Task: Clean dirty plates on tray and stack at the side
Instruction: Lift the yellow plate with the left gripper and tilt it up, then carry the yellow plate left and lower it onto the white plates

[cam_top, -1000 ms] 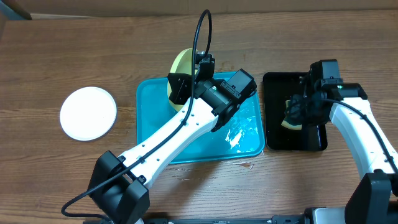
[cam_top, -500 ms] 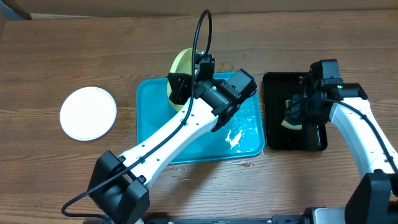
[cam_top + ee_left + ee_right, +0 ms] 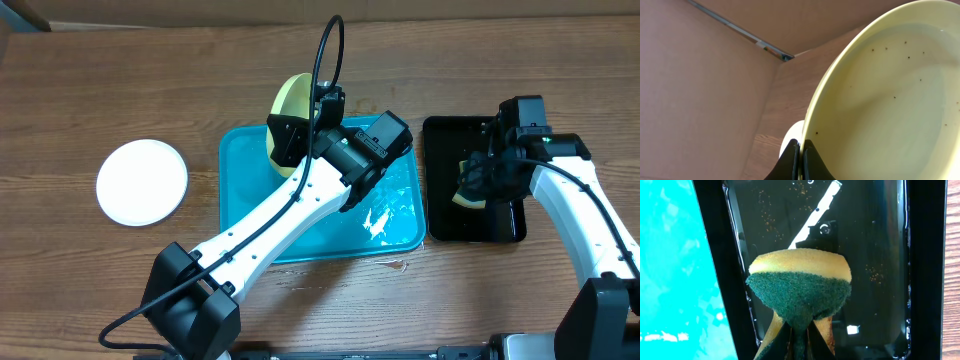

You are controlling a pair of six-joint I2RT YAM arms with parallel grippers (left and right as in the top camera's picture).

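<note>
Left tool [image 3: 801, 151] is clenched on the rim of the pale yellow-green plate [image 3: 890, 100], its two dark fingertips pinching the edge from either side. That plate is lifted and tilted steeply on edge, its hollow face turned to the left wrist camera. A scatter of small dark specks shows on it, with no brown smear in the part that can be seen. From overhead it hangs over the far edge of the turquoise tray [image 3: 250, 190], largely hidden behind the arm. The tray's right half carries pale wet streaks. A white plate [image 3: 141, 181] lies flat on the wooden surface [image 3: 100, 80], well apart to the left of the tray, and its face looks clean. To the right of the turquoise tray, just beside it, sits the narrower black tray [image 3: 880, 280], wet and glossy with fine specks on its floor. Right tool [image 3: 800, 336] hangs over that black tray, clamped on a sponge [image 3: 799, 280], yellow foam above and dark green scouring pad below, squeezed into a fan shape between the fingers
</note>
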